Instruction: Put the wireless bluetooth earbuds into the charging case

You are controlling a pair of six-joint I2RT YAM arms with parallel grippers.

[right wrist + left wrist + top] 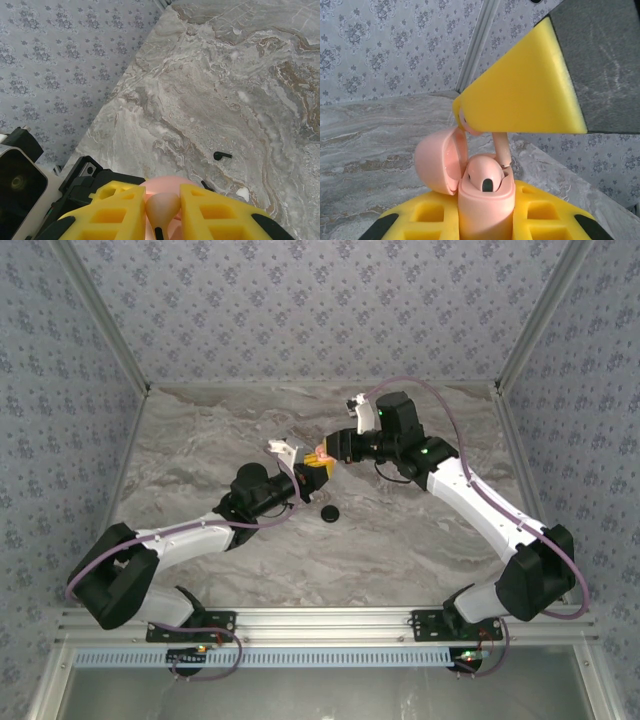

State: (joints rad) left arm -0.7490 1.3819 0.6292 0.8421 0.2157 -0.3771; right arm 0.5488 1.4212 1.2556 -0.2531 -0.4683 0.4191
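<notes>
Left gripper (487,232) steadies the charging case (485,205); right gripper (162,222) holds an earbud (162,205) to it.
Left jaws clamp the pink case upright, lid (440,160) swung open to bare its sockets; right jaws pinch the pink earbud's head, stem pointing down to the rim, apparently for insertion.

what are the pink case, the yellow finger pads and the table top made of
Pink case: likely moulded plastic, smooth satin finish with soft highlights.
Yellow finger pads: look like matte foam or soft plastic, with a finely grained edge.
Table top: marble-look surface, grey-brown veining, low sheen; stone or printed laminate, cannot tell.
</notes>
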